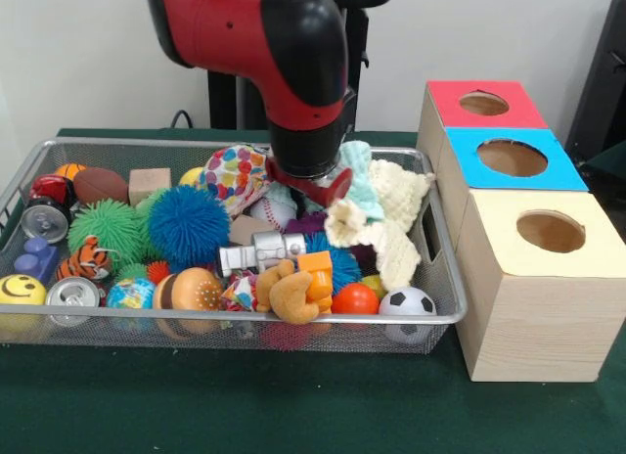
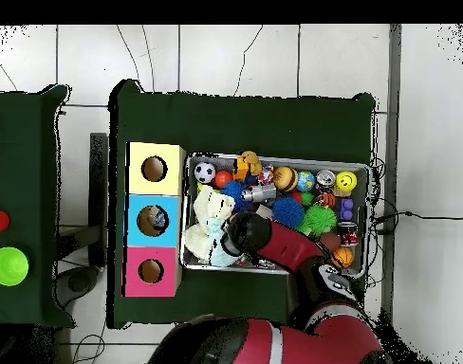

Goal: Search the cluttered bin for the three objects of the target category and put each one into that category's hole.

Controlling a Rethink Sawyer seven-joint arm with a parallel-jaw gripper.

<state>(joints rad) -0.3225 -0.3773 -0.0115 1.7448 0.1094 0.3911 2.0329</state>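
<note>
Currently the red and black arm (image 1: 284, 63) reaches down into the silver wire-mesh bin (image 1: 445, 278) on the green-covered counter (image 1: 293, 405). Landmark: the bin.

Front view: the claw (image 1: 328, 185) is partly hidden under the black wrist; its red parts show just above a cream crocheted cloth (image 1: 391, 229). It is parted wide. A pale mint knitted piece (image 1: 360, 175) lies against the cloth at the bin's back right. A patterned multicolour fabric item (image 1: 235, 172) lies left of the wrist. Other contents, left to right: yellow smiley ball (image 1: 20, 291), silver drink can (image 1: 73, 295), striped tiger toy (image 1: 83, 258), green spiky ball (image 1: 106, 227), blue spiky ball (image 1: 188, 224), toy hamburger (image 1: 191, 292), brown plush animal (image 1: 284, 290), orange ball (image 1: 355, 298), small soccer ball (image 1: 407, 301).

Right of the bin stand three wooden boxes, each with a round hole: red-topped box (image 1: 484, 104) farthest back, blue-topped box (image 1: 514, 158) in the middle, yellow-topped box (image 1: 548, 231) nearest.

Overhead view only: the arm's elbow and base, the wrist (image 2: 247, 230) over the cream cloth (image 2: 212, 213) at the bin end nearest the boxes, and something lying inside the blue box's hole (image 2: 154, 220); the yellow box's hole (image 2: 155, 169) and red box's hole (image 2: 150, 271) look dark. A second green counter (image 2: 22, 152) beside carries a green disc (image 2: 8, 266).
</note>
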